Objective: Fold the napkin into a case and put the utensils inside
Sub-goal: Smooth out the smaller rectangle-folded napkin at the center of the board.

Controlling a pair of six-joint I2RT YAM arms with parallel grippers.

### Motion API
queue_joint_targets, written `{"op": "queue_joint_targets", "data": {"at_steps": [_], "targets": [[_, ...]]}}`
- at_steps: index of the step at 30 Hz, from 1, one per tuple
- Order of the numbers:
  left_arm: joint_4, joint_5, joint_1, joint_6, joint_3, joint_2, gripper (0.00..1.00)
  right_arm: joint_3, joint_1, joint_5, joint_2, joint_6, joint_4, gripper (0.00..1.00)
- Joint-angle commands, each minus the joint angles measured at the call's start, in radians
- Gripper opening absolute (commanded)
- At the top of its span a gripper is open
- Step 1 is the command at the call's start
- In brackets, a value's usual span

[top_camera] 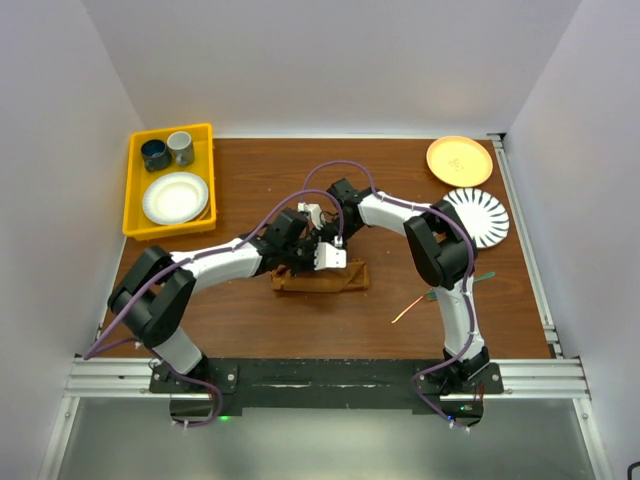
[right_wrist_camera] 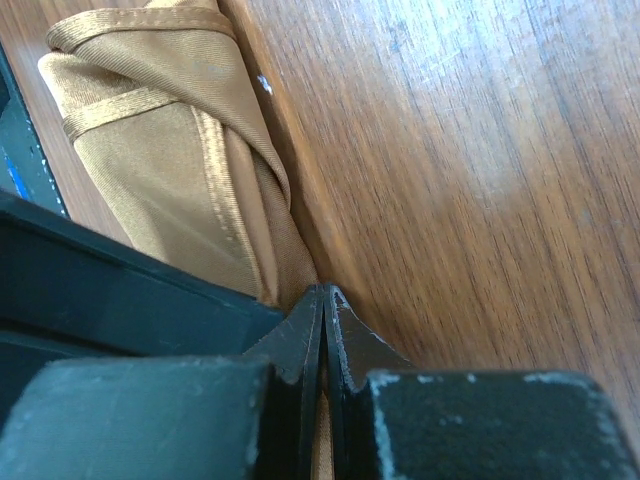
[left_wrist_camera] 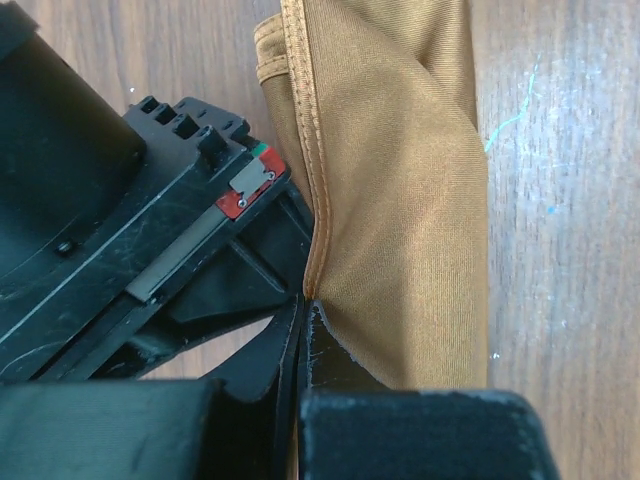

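The rust-brown napkin (top_camera: 350, 281) lies folded into a narrow strip at the table's middle. It shows in the left wrist view (left_wrist_camera: 400, 200) and in the right wrist view (right_wrist_camera: 160, 170) as layered folds with stitched hems. My left gripper (top_camera: 298, 266) (left_wrist_camera: 305, 305) is shut on a hemmed edge of the cloth. My right gripper (top_camera: 334, 264) (right_wrist_camera: 323, 292) is shut on the cloth's edge close beside it, low over the wood. A thin copper utensil (top_camera: 408, 309) lies right of the napkin. A green one (top_camera: 484, 273) pokes out by the right arm.
A yellow bin (top_camera: 135, 190) at the back left holds two cups and a white plate. A yellow plate (top_camera: 459, 160) and a striped plate (top_camera: 480, 215) sit at the back right. The two arms crowd together over the napkin.
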Motion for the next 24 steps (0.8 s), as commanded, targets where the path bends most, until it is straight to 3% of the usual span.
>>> {"op": "queue_joint_targets", "data": {"at_steps": [1, 6, 18, 24], "targets": [[0.066, 0.008, 0.009, 0.020, -0.021, 0.026, 0.00, -0.011, 0.009, 0.018, -0.041, -0.032, -0.032, 0.03], [0.075, 0.008, 0.009, 0.028, -0.062, 0.038, 0.00, 0.009, 0.008, 0.028, -0.064, -0.026, -0.047, 0.06], [0.046, -0.014, 0.003, 0.054, -0.073, 0.060, 0.02, 0.075, -0.083, 0.035, -0.177, 0.024, -0.177, 0.38], [0.066, -0.037, -0.003, 0.037, -0.087, 0.052, 0.12, -0.042, -0.084, -0.063, -0.265, 0.115, -0.182, 0.34]]}}
